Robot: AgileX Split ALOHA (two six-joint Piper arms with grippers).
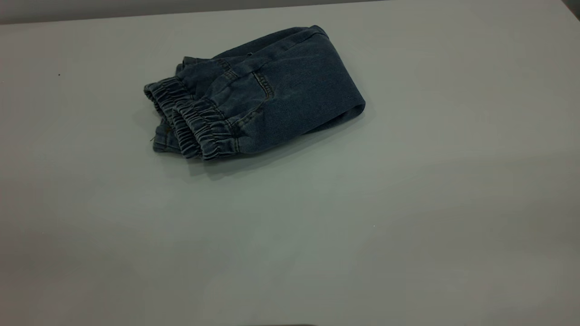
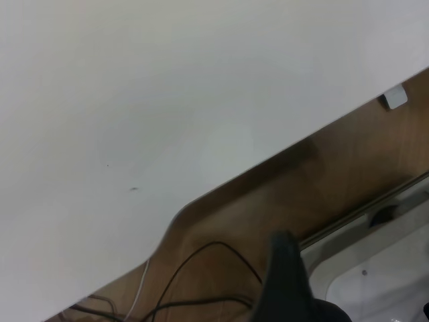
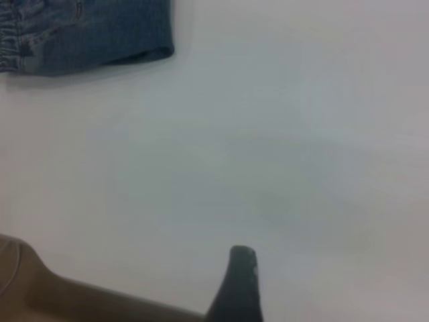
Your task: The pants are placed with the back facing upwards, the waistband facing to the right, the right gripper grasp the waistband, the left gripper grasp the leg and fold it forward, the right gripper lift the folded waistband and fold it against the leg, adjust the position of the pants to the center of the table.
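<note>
**Desk:** Where did the pants lie?

**Photographer:** The denim pants [image 1: 253,93] lay folded into a compact bundle on the grey table [image 1: 362,226], toward eleven o'clock from the table's middle in the exterior view. The elastic waistband [image 1: 195,122] pointed toward eight o'clock, stacked over a second gathered edge; the smooth fold sat at the bundle's three o'clock side. Nothing touched the cloth.

**Desk:** And the arms?

**Photographer:** Neither appeared in the exterior view. The left gripper [image 2: 285,282] hung off the table, above its edge, over brown flooring [image 2: 322,188] crossed by black cables [image 2: 208,275]. Only one dark finger showed, so whether it stood apart or together could not be told.

**Desk:** The right one?

**Photographer:** The right gripper [image 3: 238,285] hovered over bare tabletop near the table's edge, well apart from the pants, whose corner showed in its wrist view. Again a single fingertip [image 3: 242,258] was visible, and its state could not be told.
</note>
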